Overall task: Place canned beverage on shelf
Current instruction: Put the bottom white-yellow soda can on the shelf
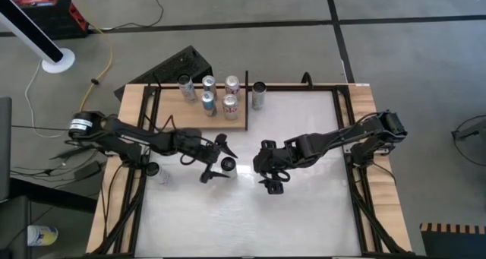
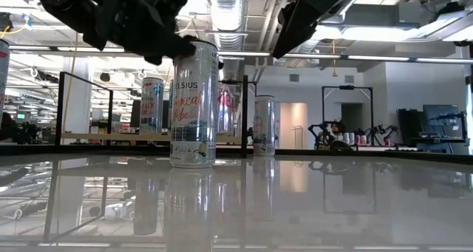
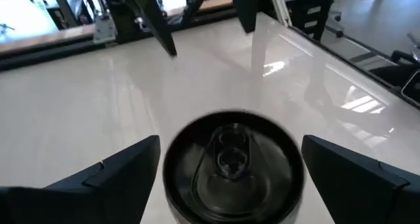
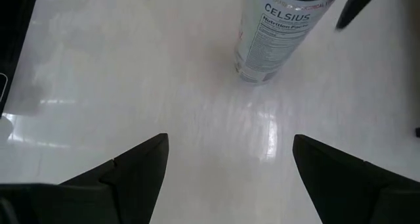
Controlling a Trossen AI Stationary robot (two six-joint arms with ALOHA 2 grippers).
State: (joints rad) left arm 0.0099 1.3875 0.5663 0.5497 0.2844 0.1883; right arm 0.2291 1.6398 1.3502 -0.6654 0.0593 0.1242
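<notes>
A white Celsius can (image 1: 228, 165) stands upright on its base on the glossy white tabletop, near the middle. My left gripper (image 1: 222, 162) is open above it, one finger on each side of the can's dark top (image 3: 233, 161); I see no contact. My right gripper (image 1: 267, 168) is open and empty to the can's right, and its wrist view shows the can (image 4: 279, 27) ahead of it. The shelf (image 1: 171, 111), a light-brown board with black bars, lies at the far edge with several cans (image 1: 209, 96) standing on it.
One more can (image 1: 259, 96) stands on the tabletop just right of the shelf. Another can stands by my left arm. Black frame bars (image 1: 345, 130) run along the table's sides. The near half of the tabletop (image 1: 243, 221) is bare.
</notes>
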